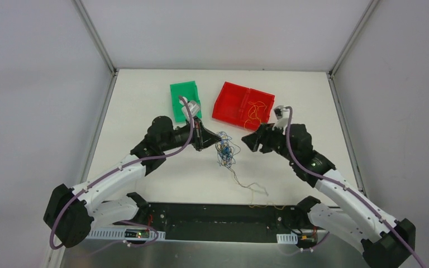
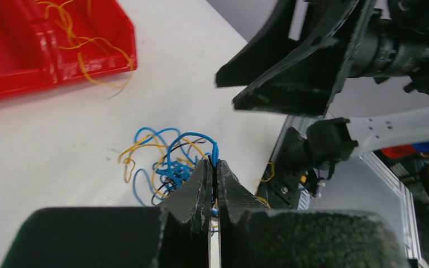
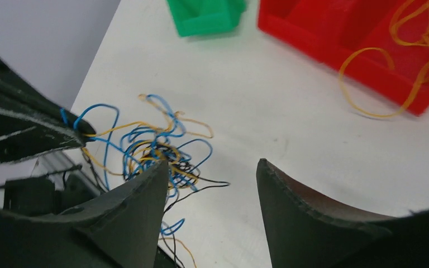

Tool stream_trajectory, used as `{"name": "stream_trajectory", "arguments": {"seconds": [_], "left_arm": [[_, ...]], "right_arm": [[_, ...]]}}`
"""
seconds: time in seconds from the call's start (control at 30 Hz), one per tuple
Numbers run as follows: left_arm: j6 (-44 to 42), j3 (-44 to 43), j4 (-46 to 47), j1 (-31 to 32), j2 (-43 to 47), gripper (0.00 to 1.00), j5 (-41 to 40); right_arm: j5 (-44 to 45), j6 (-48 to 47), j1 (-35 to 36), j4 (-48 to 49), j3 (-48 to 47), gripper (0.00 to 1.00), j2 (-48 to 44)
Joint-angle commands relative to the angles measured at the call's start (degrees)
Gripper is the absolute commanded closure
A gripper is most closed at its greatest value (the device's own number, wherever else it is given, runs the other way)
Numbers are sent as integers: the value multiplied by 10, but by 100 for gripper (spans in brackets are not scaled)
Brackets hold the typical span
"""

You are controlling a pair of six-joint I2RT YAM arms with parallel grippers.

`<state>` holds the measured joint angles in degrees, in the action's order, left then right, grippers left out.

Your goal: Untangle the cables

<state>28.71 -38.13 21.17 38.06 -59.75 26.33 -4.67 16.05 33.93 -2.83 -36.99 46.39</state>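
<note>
Pinching one blue strand at the top of the cables (image 2: 170, 167) with the left gripper (image 2: 215, 167), fingers pressed tight together, with almost no gap showing between them. Holding this strand up in a small loop over the fingertips, as seen in the left wrist view. Reaching in from the left in the top view, with the left gripper (image 1: 215, 142) meeting the upper left side of the bunch.

Hanging from the left gripper as one small knot, the cables (image 1: 225, 149), above the white table (image 1: 145, 100), about over its middle, between the two grippers and nearer to the arms than the two trays. Mixing blue, yellow-orange and black wires, with loose ends spreading out around the knot. Trailing away from it toward the near edge of the table: several thin strands (image 1: 247, 185), hanging down.

Staying released on the other side, the right gripper (image 3: 212, 167), jaws spread well apart and grasping nothing. Hovering just beside the right side of the cables (image 3: 156, 151) and pointing toward the left gripper. Overlapping some wires with one finger in the right wrist view; touching them or not, cannot tell.

Sitting at the far side of the table, near each other: a green tray (image 1: 183, 95) and a red tray (image 1: 232, 103). Lying in the right compartment of the red tray: several yellow-orange strands (image 1: 254, 110), with one loop hanging over the tray wall onto the table.
</note>
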Motion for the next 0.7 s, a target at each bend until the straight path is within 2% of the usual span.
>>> {"name": "stream_trajectory", "arguments": {"seconds": [0.0,0.17,0.3,0.53,0.67], "left_arm": [[-3,-16,112,5,-4,100,134],[14,-17,144,8,-17,100,171],[14,-10,150,8,-6,100,164],[8,0,150,8,12,100,150],[3,7,150,8,23,100,139]], "right_arm": [[-100,-75,61,52,-49,37,34],[-178,-82,77,70,-55,34,66],[-162,-87,81,56,-63,41,76],[-193,-88,86,58,-68,42,95],[-191,-91,87,56,-69,48,102]]}}
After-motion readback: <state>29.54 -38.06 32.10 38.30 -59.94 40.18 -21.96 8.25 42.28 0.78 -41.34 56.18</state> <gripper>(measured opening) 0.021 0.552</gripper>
